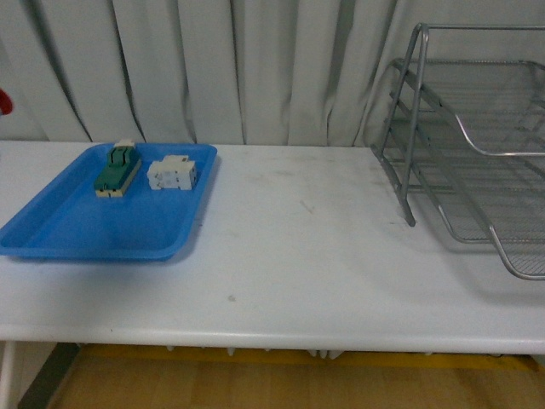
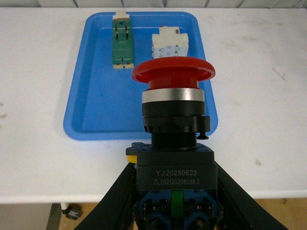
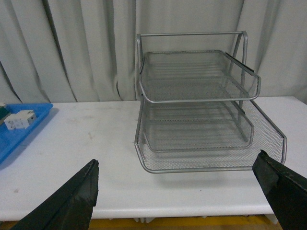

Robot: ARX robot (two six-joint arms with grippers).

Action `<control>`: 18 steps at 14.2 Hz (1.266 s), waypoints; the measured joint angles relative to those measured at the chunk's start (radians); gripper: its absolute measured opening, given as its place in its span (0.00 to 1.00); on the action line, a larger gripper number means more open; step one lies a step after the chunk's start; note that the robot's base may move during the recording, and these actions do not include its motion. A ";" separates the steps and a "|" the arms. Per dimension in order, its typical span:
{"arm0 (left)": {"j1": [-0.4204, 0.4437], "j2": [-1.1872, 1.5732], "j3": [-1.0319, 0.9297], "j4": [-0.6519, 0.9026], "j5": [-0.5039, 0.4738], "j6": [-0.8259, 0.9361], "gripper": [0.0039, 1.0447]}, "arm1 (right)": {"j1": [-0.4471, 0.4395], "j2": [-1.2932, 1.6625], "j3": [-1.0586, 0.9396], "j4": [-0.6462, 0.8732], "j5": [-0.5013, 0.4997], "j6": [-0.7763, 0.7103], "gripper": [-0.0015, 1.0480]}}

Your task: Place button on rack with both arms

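Left end effector (image 2: 175, 203), clamped on button (image 2: 173, 103)

Button (image 2: 173, 139) body, white print, 2 lines: "YJ:20250623" over "ZL202120208038.3" (2nd approx., small print).

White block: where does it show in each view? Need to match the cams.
Front view: white block in the blue tray, right of the green-and-cream block.
Left wrist view: white block in the tray, beyond the button.
Right wrist view: white block in the tray's visible corner, apart from the rack.
Shared landmark: the blue tray.
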 joint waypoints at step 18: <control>-0.031 -0.256 -0.216 -0.021 -0.008 -0.055 0.34 | 0.000 0.000 0.000 0.000 0.000 0.000 0.94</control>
